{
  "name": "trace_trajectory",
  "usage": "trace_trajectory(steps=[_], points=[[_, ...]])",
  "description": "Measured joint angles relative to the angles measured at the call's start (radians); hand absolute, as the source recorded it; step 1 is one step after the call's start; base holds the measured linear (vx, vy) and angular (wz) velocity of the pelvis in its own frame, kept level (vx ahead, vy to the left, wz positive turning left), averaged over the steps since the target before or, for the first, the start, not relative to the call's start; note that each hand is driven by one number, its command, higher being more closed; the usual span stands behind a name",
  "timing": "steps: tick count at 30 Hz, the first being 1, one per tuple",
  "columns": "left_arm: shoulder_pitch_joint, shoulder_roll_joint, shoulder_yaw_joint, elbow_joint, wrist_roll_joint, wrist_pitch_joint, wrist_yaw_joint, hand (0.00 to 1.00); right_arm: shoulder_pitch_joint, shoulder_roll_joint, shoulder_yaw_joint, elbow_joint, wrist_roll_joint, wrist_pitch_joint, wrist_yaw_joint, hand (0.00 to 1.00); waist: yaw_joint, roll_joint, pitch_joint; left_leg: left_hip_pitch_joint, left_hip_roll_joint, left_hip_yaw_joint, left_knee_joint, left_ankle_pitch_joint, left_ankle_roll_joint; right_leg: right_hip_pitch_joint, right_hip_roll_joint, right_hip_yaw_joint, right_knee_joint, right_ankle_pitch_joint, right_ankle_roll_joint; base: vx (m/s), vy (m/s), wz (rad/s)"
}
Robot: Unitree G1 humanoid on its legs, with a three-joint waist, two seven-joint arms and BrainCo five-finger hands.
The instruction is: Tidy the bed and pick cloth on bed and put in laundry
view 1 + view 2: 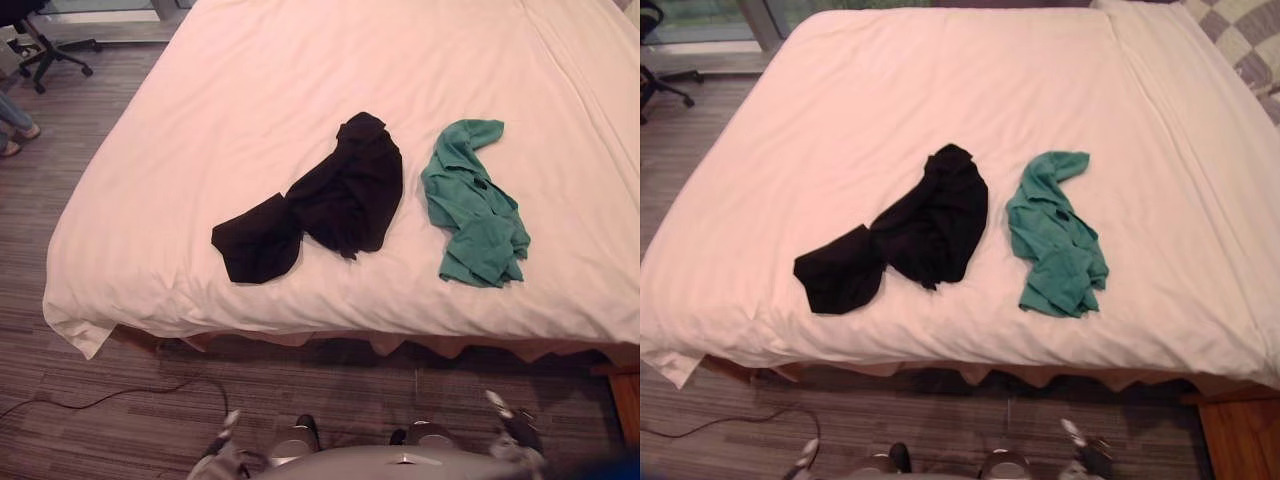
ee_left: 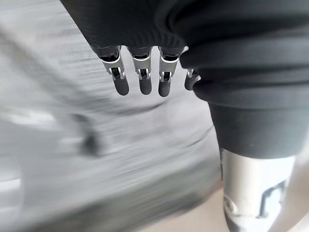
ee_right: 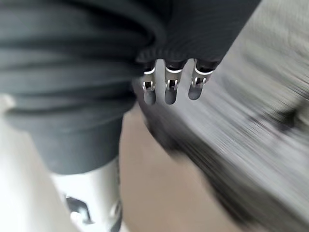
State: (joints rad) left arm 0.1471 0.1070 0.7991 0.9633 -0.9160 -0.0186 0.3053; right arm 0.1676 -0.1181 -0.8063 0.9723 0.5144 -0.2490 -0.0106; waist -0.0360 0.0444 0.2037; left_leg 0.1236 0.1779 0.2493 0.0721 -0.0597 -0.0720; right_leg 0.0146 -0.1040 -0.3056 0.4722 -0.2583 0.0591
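Presently the bed (image 1: 300, 60) lies under a smooth pale sheet, with two cloths on it toward its near edge. The black cloth (image 1: 340, 195) sprawls about midway along that edge, one lobe reaching toward the near left corner. The green cloth (image 1: 475, 205) lies crumpled just to its right, apart from it. Both hands hang low over the striped floor (image 1: 120, 420) short of the near edge, touching neither cloth. The left hand (image 2: 141, 79) has straight, relaxed fingers with nothing in them, and so does the right hand (image 3: 170, 87). An office chair (image 1: 45, 45) stands on the floor off the far left corner, with a person's feet (image 1: 15, 130) near it. A checked blanket (image 1: 1240, 40) shows at the far right corner.
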Motion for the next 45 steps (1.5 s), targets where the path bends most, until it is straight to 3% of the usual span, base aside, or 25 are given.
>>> trace_trajectory(steps=[1, 2, 3, 4, 6, 8, 11, 13, 14, 15, 16, 17, 19, 21, 24, 27, 31, 33, 35, 41, 45], points=[[0.006, 0.015, 0.081, -0.019, -0.052, -0.036, 0.012, 0.0, 0.019, -0.018, -0.049, -0.02, 0.005, -0.013, -0.013, 0.0, -0.001, -0.004, -0.023, 0.0, 0.007, 0.006, 0.0, 0.0, 0.0, -0.002, -0.001, 0.002, -0.065, -0.032, 0.002, 0.13, -0.163, -0.13], [0.017, 0.111, 0.301, -0.08, -0.166, -0.113, 0.031, 0.0, 0.046, -0.076, -0.189, -0.065, 0.013, -0.068, -0.071, 0.0, 0.015, -0.049, -0.076, 0.008, -0.013, 0.041, 0.001, -0.019, -0.027, 0.029, -0.026, 0.031, -0.272, 0.055, 0.016, 0.1, -0.106, -0.09], [0.012, 0.128, 0.329, -0.088, -0.18, -0.123, 0.029, 0.0, 0.05, -0.091, -0.219, -0.068, 0.013, -0.082, -0.08, 0.0, 0.011, -0.046, -0.079, 0.015, -0.007, 0.042, -0.002, -0.02, -0.029, 0.04, -0.019, 0.028, -0.283, 0.055, 0.015, 0.15, -0.178, 0.04], [-0.005, 0.182, 0.402, -0.13, -0.213, -0.152, 0.015, 0.0, 0.067, -0.151, -0.322, -0.087, 0.013, -0.133, -0.112, 0.0, 0.008, -0.043, -0.1, 0.033, 0.009, 0.048, -0.021, -0.02, -0.037, 0.061, 0.001, 0.013, -0.3, 0.056, 0.012, 0.1, -0.14, 0.21], [-0.005, 0.269, 0.477, -0.158, -0.239, -0.199, -0.016, 0.0, 0.066, -0.265, -0.427, -0.104, 0.026, -0.183, -0.113, 0.0, 0.0, -0.029, -0.123, 0.036, 0.012, 0.047, -0.035, -0.015, -0.046, 0.07, 0.012, 0.013, -0.315, 0.052, 0.007, 0.08, -0.134, 0.06], [-0.019, 0.426, 0.534, -0.186, -0.251, -0.268, -0.031, 0.0, 0.051, -0.412, -0.492, -0.19, 0.043, -0.206, -0.097, 0.0, -0.006, -0.013, -0.129, 0.035, 0.01, 0.043, -0.039, -0.014, -0.046, 0.074, 0.016, 0.016, -0.333, 0.056, 0.002, 0.03, -0.062, -0.04], [-0.052, 0.583, 0.532, -0.204, -0.265, -0.313, -0.081, 0.0, 0.015, -0.516, -0.458, -0.246, 0.039, -0.203, -0.072, 0.0, -0.008, -0.015, -0.131, 0.051, 0.006, 0.042, -0.035, -0.014, -0.045, 0.094, 0.018, 0.017, -0.339, 0.058, -0.002, 0.0, -0.024, 0.0], [-0.079, 0.713, 0.438, -0.254, -0.294, -0.362, -0.172, 0.0, -0.046, -0.603, -0.348, -0.34, 0.03, -0.188, -0.037, 0.0, -0.008, -0.025, -0.144, 0.049, -0.001, 0.041, -0.038, -0.014, -0.045, 0.102, 0.017, 0.019, -0.365, 0.07, 0.001, 0.0, 0.0, 0.0], [-0.087, 0.725, 0.403, -0.282, -0.29, -0.367, -0.194, 0.0, -0.06, -0.618, -0.31, -0.379, 0.027, -0.18, -0.025, 0.0, -0.009, -0.022, -0.144, 0.048, -0.002, 0.041, -0.039, -0.014, -0.045, 0.102, 0.017, 0.019, -0.371, 0.077, 0.002, -0.03, 0.024, -0.03], [-0.098, 0.725, 0.334, -0.355, -0.265, -0.413, -0.251, 0.0, -0.091, -0.633, -0.245, -0.456, -0.01, -0.147, -0.006, 0.0, -0.012, -0.013, -0.149, 0.045, -0.004, 0.041, -0.04, -0.014, -0.045, 0.099, 0.017, 0.02, -0.385, 0.091, 0.002, -0.04, 0.04, 0.02], [-0.134, 0.72, 0.276, -0.452, -0.19, -0.427, -0.269, 0.0, -0.121, -0.64, -0.176, -0.523, -0.039, -0.109, 0.006, 0.0, -0.014, -0.018, -0.146, 0.034, -0.006, 0.039, -0.041, -0.014, -0.045, 0.098, 0.017, 0.02, -0.401, 0.103, 0.004, -0.05, 0.045, 0.07], [-0.157, 0.721, 0.247, -0.489, -0.136, -0.419, -0.262, 0.0, -0.138, -0.641, -0.141, -0.548, -0.049, -0.092, 0.012, 0.0, -0.014, -0.019, -0.144, 0.032, -0.006, 0.039, -0.042, -0.014, -0.045, 0.097, 0.019, 0.02, -0.406, 0.109, 0.004, -0.09, 0.053, 0.09], [-0.246, 0.718, 0.093, -0.533, 0.058, -0.376, -0.225, 0.0, -0.218, -0.642, 0.042, -0.6, -0.05, -0.041, 0.054, 0.0, -0.013, -0.017, -0.137, 0.034, -0.006, 0.046, -0.061, -0.014, -0.045, 0.089, 0.026, 0.032, -0.429, 0.128, 0.006, -0.11, 0.058, -0.04], [-0.269, 0.675, 0.001, -0.544, 0.193, -0.329, -0.202, 0.0, -0.261, -0.603, 0.163, -0.638, -0.083, -0.032, 0.082, 0.0, -0.013, -0.01, -0.136, 0.033, -0.007, 0.07, -0.07, -0.014, -0.045, 0.072, 0.03, 0.059, -0.442, 0.148, 0.007, -0.07, 0.058, -0.37], [-0.269, 0.552, -0.113, -0.571, 0.399, -0.274, -0.189, 0.0, -0.266, -0.466, 0.275, -0.726, -0.176, -0.032, 0.109, 0.0, -0.016, -0.01, -0.136, 0.035, -0.009, 0.129, -0.07, -0.014, -0.045, 0.045, 0.035, 0.134, -0.462, 0.18, 0.009, -0.03, 0.037, -0.71], [-0.273, 0.515, -0.235, -0.571, 0.545, -0.228, -0.2, 0.0, -0.235, -0.394, 0.352, -0.788, -0.238, -0.031, 0.125, 0.0, -0.045, -0.015, -0.126, 0.044, -0.014, 0.16, -0.056, -0.011, -0.04, 0.032, 0.033, 0.187, -0.464, 0.195, 0.008, 0.01, 0.001, -0.58], [-0.305, 0.489, -0.346, -0.579, 0.625, -0.202, -0.273, 0.0, -0.18, -0.353, 0.43, -0.905, -0.264, -0.028, 0.116, 0.0, -0.066, -0.019, -0.123, 0.086, -0.014, 0.182, -0.006, -0.011, -0.04, 0.067, 0.022, 0.244, -0.457, 0.196, 0.007, 0.02, -0.008, -0.48], [-0.326, 0.489, -0.404, -0.579, 0.665, -0.173, -0.303, 0.0, -0.158, -0.327, 0.48, -0.939, -0.284, -0.005, 0.112, 0.0, -0.071, -0.013, -0.12, 0.101, -0.009, 0.183, 0.001, -0.011, -0.04, 0.071, 0.027, 0.267, -0.453, 0.196, 0.006, 0.0, -0.04, -0.28], [-0.344, 0.489, -0.451, -0.568, 0.692, -0.157, -0.305, 0.0, -0.147, -0.309, 0.519, -0.944, -0.294, 0.021, 0.108, 0.0, -0.082, -0.008, -0.109, 0.103, -0.007, 0.185, -0.001, -0.012, -0.041, 0.069, 0.031, 0.27, -0.447, 0.195, 0.004, -0.04, -0.022, -0.03], [-0.378, 0.491, -0.52, -0.498, 0.787, -0.131, -0.295, 0.0, -0.119, -0.277, 0.547, -0.999, -0.305, 0.038, 0.107, 0.0, -0.082, 0.006, -0.093, 0.088, -0.009, 0.214, -0.021, -0.012, -0.041, 0.025, 0.039, 0.314, -0.431, 0.193, 0.002, -0.07, 0.008, -0.08], [-0.406, 0.491, -0.582, -0.446, 0.845, -0.087, -0.271, 0.0, -0.088, -0.275, 0.572, -1.023, -0.313, 0.048, 0.109, 0.0, -0.083, 0.008, -0.082, 0.064, -0.007, 0.241, -0.041, -0.013, -0.042, -0.023, 0.051, 0.338, -0.423, 0.205, -0.003, -0.09, 0.01, -0.1]])
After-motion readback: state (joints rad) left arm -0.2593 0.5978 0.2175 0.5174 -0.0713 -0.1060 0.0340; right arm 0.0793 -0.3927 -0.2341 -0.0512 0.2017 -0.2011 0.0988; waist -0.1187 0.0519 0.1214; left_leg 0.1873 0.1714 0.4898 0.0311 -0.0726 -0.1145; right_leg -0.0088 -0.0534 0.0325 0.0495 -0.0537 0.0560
